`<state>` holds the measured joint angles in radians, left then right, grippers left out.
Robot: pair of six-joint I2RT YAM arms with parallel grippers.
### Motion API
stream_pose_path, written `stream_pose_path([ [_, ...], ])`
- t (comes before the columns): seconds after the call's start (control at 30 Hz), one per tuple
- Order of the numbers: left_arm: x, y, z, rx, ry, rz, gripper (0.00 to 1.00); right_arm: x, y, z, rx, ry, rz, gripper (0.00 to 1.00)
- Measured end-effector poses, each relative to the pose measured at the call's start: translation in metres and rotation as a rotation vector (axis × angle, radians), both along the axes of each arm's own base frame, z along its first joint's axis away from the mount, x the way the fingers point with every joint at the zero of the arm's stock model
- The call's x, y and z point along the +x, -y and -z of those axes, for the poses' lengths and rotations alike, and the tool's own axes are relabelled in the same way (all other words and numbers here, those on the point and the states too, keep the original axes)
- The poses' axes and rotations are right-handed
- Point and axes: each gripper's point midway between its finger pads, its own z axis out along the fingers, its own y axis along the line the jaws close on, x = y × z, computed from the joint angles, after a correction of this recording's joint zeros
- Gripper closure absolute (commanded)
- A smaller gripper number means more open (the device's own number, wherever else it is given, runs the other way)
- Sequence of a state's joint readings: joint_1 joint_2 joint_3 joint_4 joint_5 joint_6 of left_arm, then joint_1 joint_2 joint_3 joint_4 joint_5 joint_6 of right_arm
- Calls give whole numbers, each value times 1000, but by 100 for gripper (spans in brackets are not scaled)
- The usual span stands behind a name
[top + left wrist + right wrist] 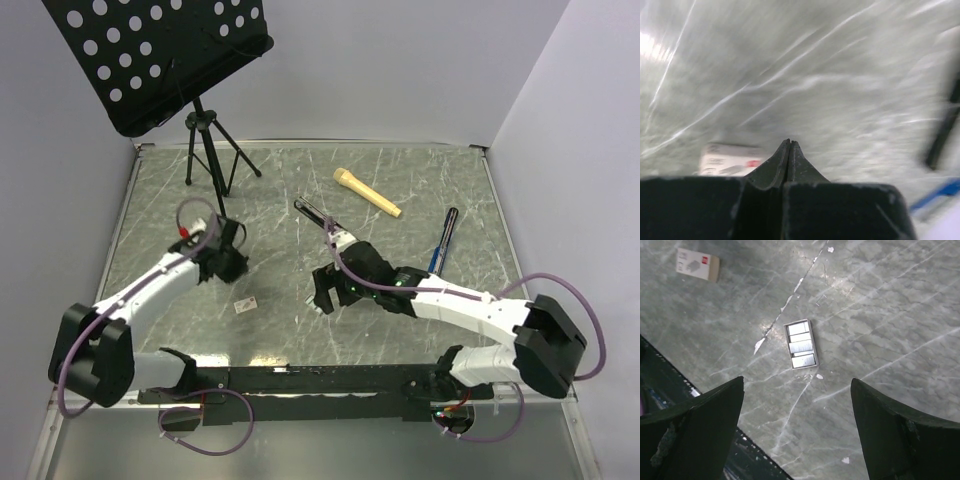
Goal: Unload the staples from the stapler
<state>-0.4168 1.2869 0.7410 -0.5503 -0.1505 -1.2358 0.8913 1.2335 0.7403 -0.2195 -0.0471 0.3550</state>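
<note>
The stapler (pixel 318 213) is a slim black bar lying on the marble table, beyond my right wrist. The staples (pixel 801 344) show in the right wrist view as silvery strips in a small flat grey-rimmed rectangle on the table. My right gripper (pixel 797 381) hangs above them, a little nearer than they lie, open and empty. It is at table centre in the top view (pixel 322 292). My left gripper (pixel 790 142) is shut on nothing, with the fingertips pressed together. It is left of centre in the top view (pixel 235 265). The left wrist view is blurred.
A small white box with a red mark (pixel 245 306) lies between the arms and shows in both wrist views (pixel 697 264) (pixel 730 159). A tan cylinder (pixel 367 192) and a black-and-blue pen (pixel 443 240) lie farther back. A music stand's tripod (pixel 212 150) is at the back left.
</note>
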Motion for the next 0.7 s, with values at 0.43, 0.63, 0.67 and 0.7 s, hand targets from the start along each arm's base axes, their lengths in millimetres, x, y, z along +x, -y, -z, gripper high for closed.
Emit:
stream_pose_path([
  [0.43, 13, -77, -23, -58, 105, -154, 41, -3, -21, 56, -195, 9, -105, 17],
  [0.63, -10, -73, 0, -94, 27, -117, 42, 0, -31, 67, -246, 15, -143, 20],
  [0.67, -10, -73, -1, -94, 29, -111, 42, 1, -33, 68, -254, 15, -145, 20],
  [0.7, -11, -73, 0, -94, 28, -104, 42, 2, -35, 69, -261, 14, -147, 20],
])
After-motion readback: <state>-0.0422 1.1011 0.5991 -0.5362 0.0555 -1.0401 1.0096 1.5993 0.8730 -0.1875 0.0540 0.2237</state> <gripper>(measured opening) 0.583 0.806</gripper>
